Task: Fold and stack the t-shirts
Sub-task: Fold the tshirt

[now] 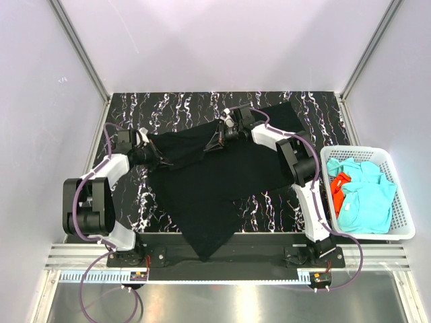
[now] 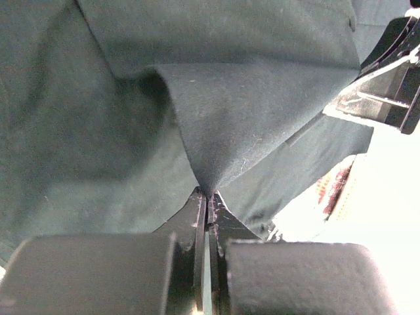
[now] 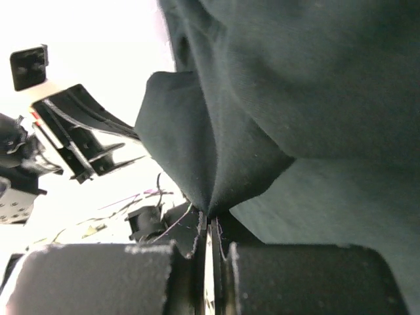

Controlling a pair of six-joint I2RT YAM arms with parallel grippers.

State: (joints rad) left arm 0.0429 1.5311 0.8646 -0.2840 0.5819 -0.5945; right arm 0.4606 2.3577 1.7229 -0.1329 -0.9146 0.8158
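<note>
We log the big shirt (image 1: 202,195) across mid-table (image 1: 175,108), its near corner over the near edge. The left end effector (image 1: 149,156) sits at its left corner and the right end effector (image 1: 219,138) at its far edge. The basket (image 1: 404,222) lies right of it, with more shirts (image 1: 363,202) inside.

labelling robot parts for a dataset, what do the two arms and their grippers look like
Both the left arm and right arm have white curved link shells between chunky black joint housings, with purple cables looping along them down to the bases. The left gripper and right gripper have thin dark fingers on blocky dark bodies.
</note>
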